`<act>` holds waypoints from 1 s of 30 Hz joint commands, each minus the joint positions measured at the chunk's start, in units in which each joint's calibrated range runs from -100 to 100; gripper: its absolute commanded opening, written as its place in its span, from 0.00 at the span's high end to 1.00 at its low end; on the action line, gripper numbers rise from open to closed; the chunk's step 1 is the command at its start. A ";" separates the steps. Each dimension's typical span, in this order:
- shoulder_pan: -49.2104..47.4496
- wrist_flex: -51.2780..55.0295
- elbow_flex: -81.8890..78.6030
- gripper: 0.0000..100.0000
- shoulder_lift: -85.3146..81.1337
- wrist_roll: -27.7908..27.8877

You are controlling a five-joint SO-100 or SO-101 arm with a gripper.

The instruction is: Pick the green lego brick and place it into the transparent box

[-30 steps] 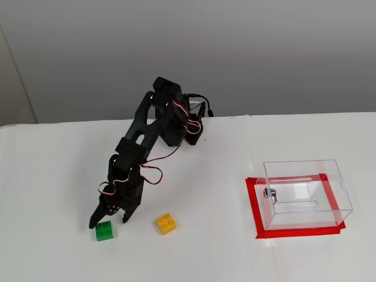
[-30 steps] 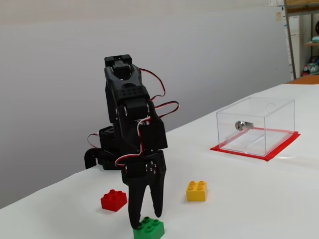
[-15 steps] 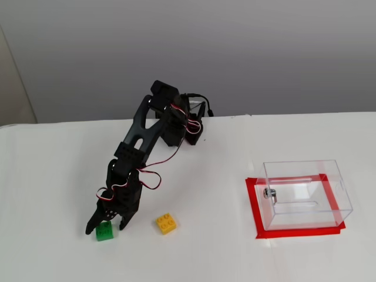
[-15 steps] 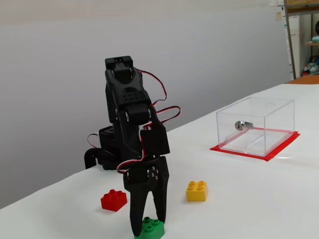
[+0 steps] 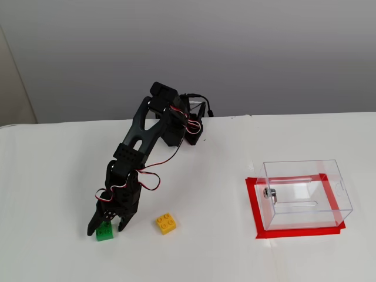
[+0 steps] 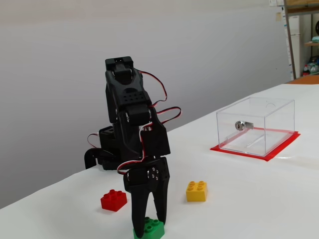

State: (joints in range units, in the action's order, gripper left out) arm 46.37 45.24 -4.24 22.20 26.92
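White tabletop carries the green brick [image 5: 105,231] near its front edge. Open gripper [image 5: 106,227] straddles it; close squarely, then lift toward the clear box [image 5: 305,194].

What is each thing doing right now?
Green brick: on the table, between the claw's fingers.
Claw: down around the green brick, not fully closed.
Yellow brick: lying loose, studs up.
Red brick: lying loose.
Clear box: empty, open top, on red tape.
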 commanded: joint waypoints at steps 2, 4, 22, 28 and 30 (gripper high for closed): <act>0.25 0.19 1.16 0.71 -0.09 0.22; 0.25 0.19 1.16 0.73 -0.09 0.22; 1.21 0.36 0.89 0.88 -0.09 0.22; 1.88 0.36 1.70 0.88 -1.45 0.22; 1.88 0.45 1.80 0.88 -3.49 0.17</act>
State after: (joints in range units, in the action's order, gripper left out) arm 47.33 45.24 -4.24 22.11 26.92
